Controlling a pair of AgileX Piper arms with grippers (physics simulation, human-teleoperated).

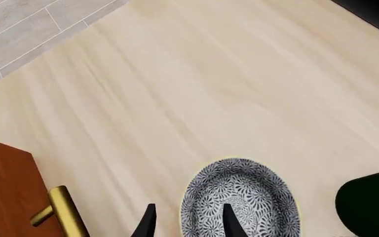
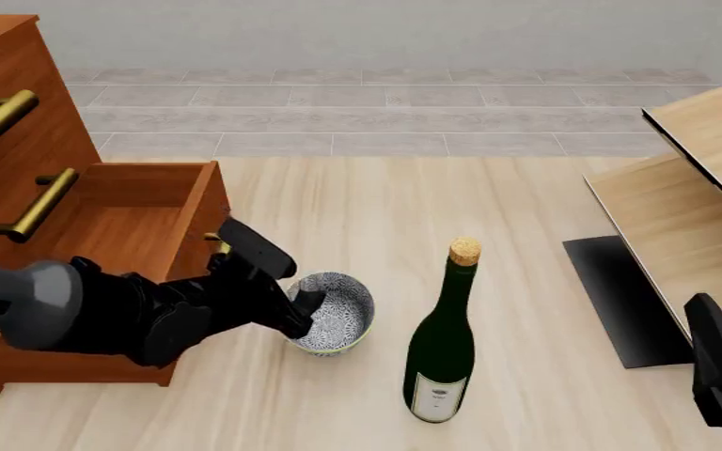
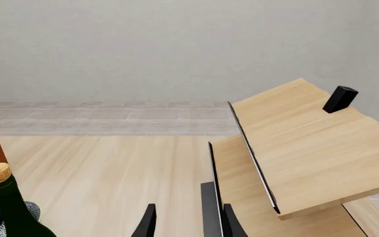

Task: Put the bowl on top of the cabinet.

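Observation:
The blue-grey speckled bowl (image 2: 336, 322) stands on the pale wood table just in front of the cabinet (image 2: 35, 113), whose lower drawer is pulled out. My left gripper (image 1: 189, 224) is open and straddles the near rim of the bowl (image 1: 242, 195), one finger inside it and one outside. In the front view the left gripper (image 2: 302, 315) sits at the bowl's left edge. My right gripper (image 3: 189, 223) is open and holds nothing, far off at the table's right side.
A dark green corked bottle (image 2: 442, 348) stands upright close to the right of the bowl. Pale slanted wooden furniture (image 2: 699, 197) fills the right side, with a dark mat (image 2: 619, 301) under it. The drawer's brass handle (image 1: 61, 210) is near my left fingers.

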